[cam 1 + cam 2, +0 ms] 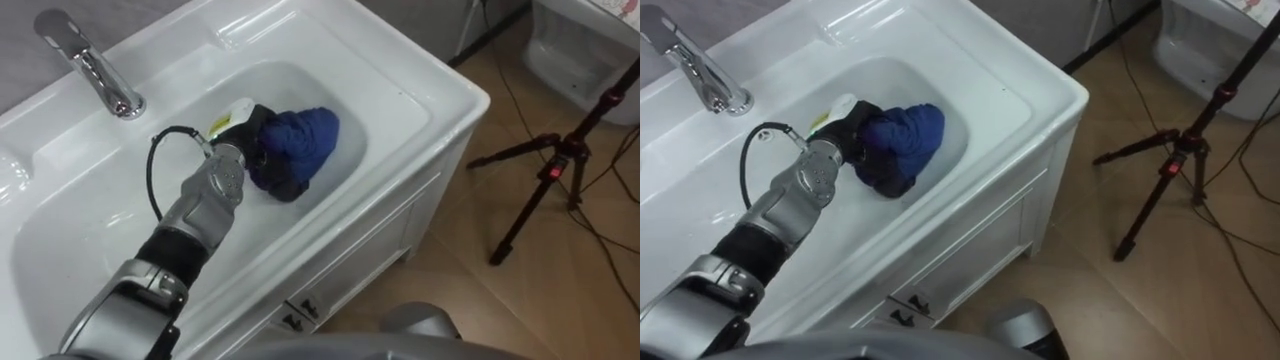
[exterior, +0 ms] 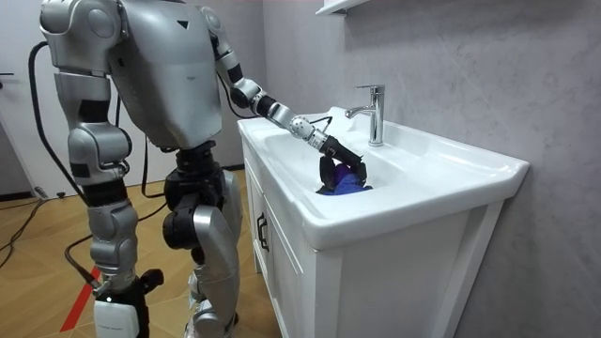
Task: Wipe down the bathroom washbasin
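One robot hand, my left [image 1: 262, 148], grasps the blue cloth [image 1: 305, 135], bunched on the basin [image 1: 440, 100] floor just past my palm. I should press flatter and sweep outward, away from the tap [image 1: 95, 70] beside my wrist.

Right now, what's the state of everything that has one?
Faucet: off, no water running.
Cloth: bunched, in the basin bowl.
Left hand: shut on the cloth.
Cabinet door: closed.
Tripod: standing, legs spread.
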Robot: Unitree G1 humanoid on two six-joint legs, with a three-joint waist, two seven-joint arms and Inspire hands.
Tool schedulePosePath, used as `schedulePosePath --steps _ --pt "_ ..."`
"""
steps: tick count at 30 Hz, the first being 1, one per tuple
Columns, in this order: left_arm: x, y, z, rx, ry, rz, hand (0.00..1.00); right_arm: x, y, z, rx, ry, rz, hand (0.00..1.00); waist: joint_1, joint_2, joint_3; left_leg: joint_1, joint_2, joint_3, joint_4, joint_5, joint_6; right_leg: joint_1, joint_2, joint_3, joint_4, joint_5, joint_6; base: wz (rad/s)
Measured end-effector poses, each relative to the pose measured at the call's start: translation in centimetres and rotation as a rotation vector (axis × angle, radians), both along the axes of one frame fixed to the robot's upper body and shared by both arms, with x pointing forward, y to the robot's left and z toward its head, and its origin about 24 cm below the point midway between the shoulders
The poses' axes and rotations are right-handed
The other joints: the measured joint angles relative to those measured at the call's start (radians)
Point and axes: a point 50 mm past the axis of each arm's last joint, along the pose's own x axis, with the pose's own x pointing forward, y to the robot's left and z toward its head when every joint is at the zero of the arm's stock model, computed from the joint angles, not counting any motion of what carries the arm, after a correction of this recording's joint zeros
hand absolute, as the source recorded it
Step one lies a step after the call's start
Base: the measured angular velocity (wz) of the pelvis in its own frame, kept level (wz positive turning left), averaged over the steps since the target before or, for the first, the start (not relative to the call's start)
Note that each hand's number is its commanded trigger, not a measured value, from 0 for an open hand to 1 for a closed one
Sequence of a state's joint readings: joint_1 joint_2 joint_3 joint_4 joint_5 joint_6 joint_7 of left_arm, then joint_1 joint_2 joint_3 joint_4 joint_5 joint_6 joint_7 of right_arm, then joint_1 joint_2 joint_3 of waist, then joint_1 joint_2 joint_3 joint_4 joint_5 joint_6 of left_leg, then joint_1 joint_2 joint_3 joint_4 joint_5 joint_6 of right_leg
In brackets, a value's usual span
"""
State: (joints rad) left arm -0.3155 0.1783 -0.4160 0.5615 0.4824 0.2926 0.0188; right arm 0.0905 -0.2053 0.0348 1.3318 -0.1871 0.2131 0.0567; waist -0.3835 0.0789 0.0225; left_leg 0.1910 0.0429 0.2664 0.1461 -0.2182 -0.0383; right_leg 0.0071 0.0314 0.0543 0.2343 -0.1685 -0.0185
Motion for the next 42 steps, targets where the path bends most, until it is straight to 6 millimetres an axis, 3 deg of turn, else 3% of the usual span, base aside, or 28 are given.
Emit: schedulePosePath --steps 7,16,17,23,27,31,36,40,42 --pt "-0.1 -0.4 -0.1 -0.021 0.007 -0.004 1.00 1.0 0.3 0.0 -0.003 -0.017 0.039 0.00 0.017 -0.001 0.0003 0.003 0.000 -0.013 0.001 0.000 0.000 0.012 -0.002 -0.006 -0.012 0.001 0.001 0.02" --pt "-0.6 -1.3 -0.5 -0.067 0.009 -0.009 1.00 2.3 0.4 0.0 -0.034 -0.053 0.046 0.00 0.098 -0.021 -0.0022 -0.003 0.001 -0.057 0.000 0.000 0.000 0.023 -0.004 -0.040 -0.013 0.001 -0.002 0.06" --pt "-1.2 -0.9 -1.0 -0.073 0.014 0.006 1.00 2.5 0.5 0.0 -0.033 -0.065 0.050 0.00 0.107 -0.024 -0.0012 -0.001 0.002 -0.059 0.000 0.000 0.000 0.029 -0.003 -0.039 -0.014 0.000 -0.003 -0.11" --pt "-4.3 1.7 -3.5 -0.079 0.051 0.103 1.00 2.6 0.8 -0.1 -0.030 -0.077 0.041 0.00 0.172 -0.053 -0.0158 0.022 0.008 -0.063 -0.002 0.000 0.000 0.047 0.007 -0.036 -0.016 -0.004 -0.011 -0.03" --pt "-5.7 3.9 -4.7 -0.034 0.072 0.179 1.00 2.0 0.5 0.0 -0.050 -0.088 0.018 0.00 0.211 -0.054 -0.0160 0.049 0.008 -0.064 -0.005 0.000 0.000 0.078 0.008 -0.038 -0.033 -0.004 -0.012 0.04" --pt "-7.3 7.4 -5.3 0.070 0.058 0.269 1.00 1.1 0.3 0.0 -0.054 -0.073 -0.017 0.00 0.248 -0.048 -0.0196 0.071 0.013 -0.071 -0.014 0.000 0.000 0.098 0.015 -0.032 -0.032 -0.003 -0.016 -0.04" --pt "-9.5 10.9 -5.7 0.171 0.040 0.391 1.00 0.7 -0.4 0.2 -0.075 -0.078 -0.067 0.00 0.262 -0.038 -0.0273 0.082 0.019 -0.075 -0.016 0.000 0.000 0.097 0.024 -0.030 -0.030 -0.004 -0.023 -0.01" --pt "-10.2 12.2 -5.8 0.218 0.041 0.435 1.00 0.1 -1.1 0.4 -0.097 -0.073 -0.097 0.00 0.298 -0.016 -0.0381 0.082 0.026 -0.080 -0.016 0.000 0.000 0.095 0.030 -0.031 -0.030 0.002 -0.031 -0.03" --pt "-10.4 12.5 -5.8 0.240 0.043 0.430 1.00 0.2 -1.3 0.5 -0.106 -0.074 -0.097 0.00 0.304 -0.006 -0.0391 0.081 0.029 -0.078 -0.015 0.000 0.000 0.094 0.033 -0.031 -0.031 0.003 -0.033 0.00"
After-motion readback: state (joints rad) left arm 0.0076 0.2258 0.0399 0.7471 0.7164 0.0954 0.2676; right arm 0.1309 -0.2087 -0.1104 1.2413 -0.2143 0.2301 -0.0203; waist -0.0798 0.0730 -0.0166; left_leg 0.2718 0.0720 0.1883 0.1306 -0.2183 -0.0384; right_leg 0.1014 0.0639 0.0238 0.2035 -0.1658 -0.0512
